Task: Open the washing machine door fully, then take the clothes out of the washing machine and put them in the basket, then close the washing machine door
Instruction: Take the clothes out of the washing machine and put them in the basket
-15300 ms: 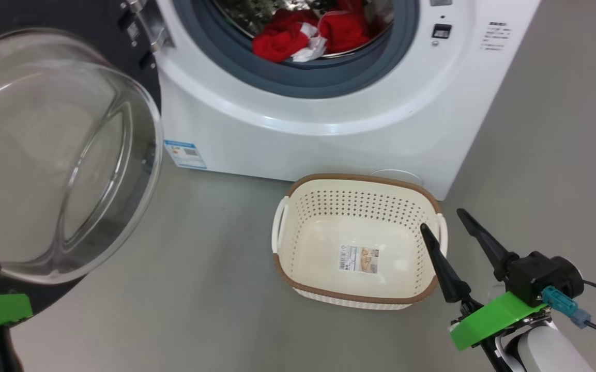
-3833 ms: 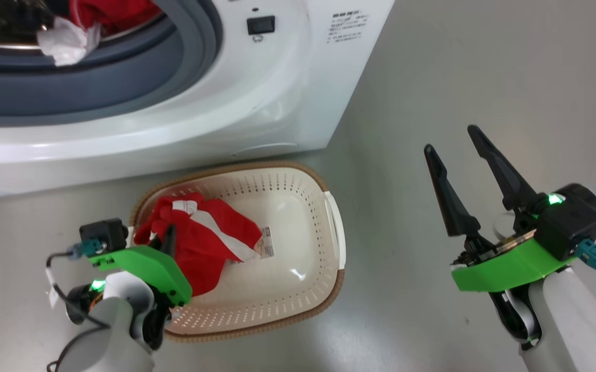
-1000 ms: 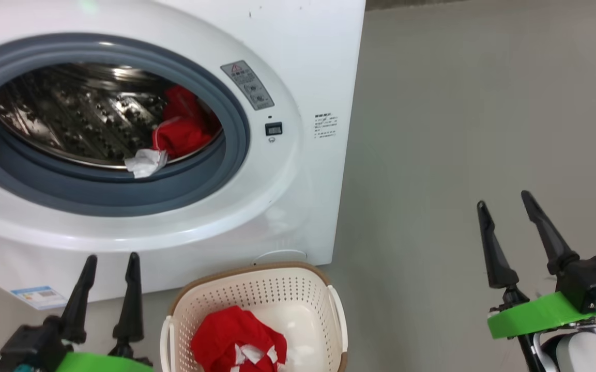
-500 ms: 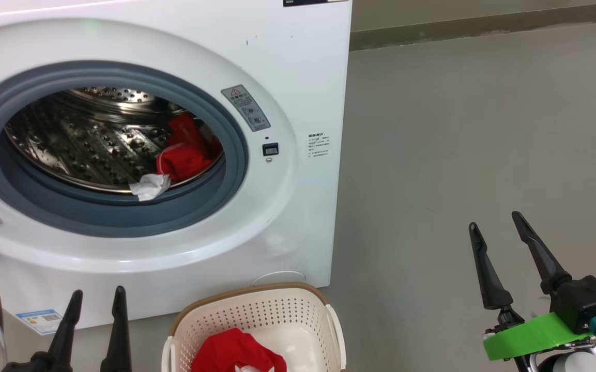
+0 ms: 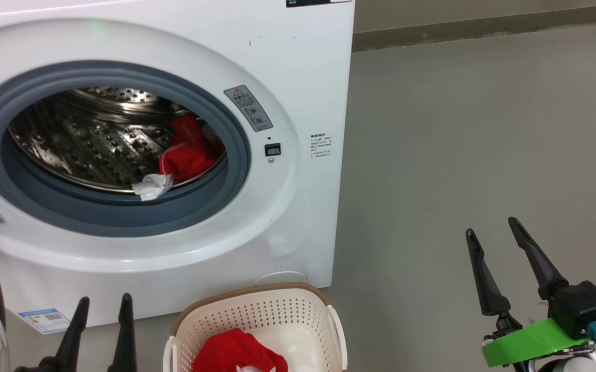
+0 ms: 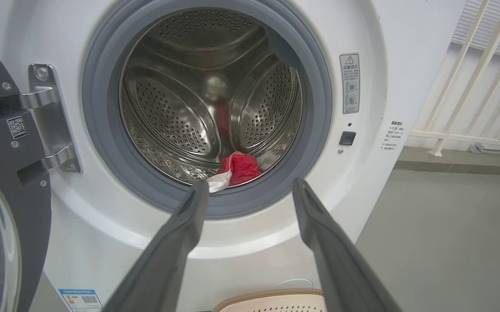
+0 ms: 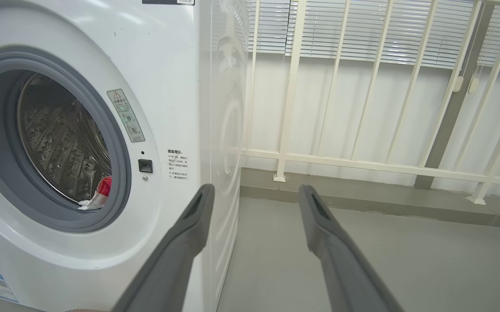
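The dark-fingered left gripper (image 5: 104, 298) and right gripper (image 5: 490, 227) are hanging wide and empty; bright red clothes (image 5: 186, 155) are lying inside the big white washing machine (image 5: 298, 77).

A smooth, evenly lit grey floor (image 5: 458, 129) runs to a low grey kerb (image 7: 362, 206) at its far edge. A white railing of slim upright bars (image 7: 362, 164) stands on the kerb, with white slatted blinds (image 7: 354, 39) behind it.
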`<state>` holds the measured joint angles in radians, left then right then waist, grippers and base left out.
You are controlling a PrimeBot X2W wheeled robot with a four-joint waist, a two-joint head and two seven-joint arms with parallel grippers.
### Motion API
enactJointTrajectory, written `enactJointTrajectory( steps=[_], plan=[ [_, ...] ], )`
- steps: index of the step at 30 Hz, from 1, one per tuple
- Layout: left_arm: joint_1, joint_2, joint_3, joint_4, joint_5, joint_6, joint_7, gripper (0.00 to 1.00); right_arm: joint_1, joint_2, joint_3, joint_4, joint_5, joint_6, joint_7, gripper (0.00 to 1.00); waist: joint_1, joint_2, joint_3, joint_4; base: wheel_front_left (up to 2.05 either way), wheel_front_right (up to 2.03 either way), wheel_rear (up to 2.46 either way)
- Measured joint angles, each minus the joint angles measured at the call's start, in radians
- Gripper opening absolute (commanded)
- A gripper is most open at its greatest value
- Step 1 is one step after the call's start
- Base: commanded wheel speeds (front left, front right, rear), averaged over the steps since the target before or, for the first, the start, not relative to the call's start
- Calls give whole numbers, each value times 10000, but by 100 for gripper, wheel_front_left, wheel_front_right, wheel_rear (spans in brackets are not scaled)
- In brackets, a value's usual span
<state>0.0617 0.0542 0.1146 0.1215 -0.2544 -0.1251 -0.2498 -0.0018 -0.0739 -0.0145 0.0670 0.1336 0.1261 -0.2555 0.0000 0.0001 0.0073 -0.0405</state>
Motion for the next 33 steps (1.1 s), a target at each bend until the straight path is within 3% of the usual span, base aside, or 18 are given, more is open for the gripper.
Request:
enactJointTrajectory(
  steps=[23,33],
  plan=[
    [-80,-12,-148,268,293,0,0,100,22,-105,280,4,144,0,0,100,0,0,188,56,0,0,0],
    [-1859,-6,-190,825,343,0,0,100,-336,-111,499,-73,224,0,0,100,0,0,1127,57,0,0,0]
  ],
)
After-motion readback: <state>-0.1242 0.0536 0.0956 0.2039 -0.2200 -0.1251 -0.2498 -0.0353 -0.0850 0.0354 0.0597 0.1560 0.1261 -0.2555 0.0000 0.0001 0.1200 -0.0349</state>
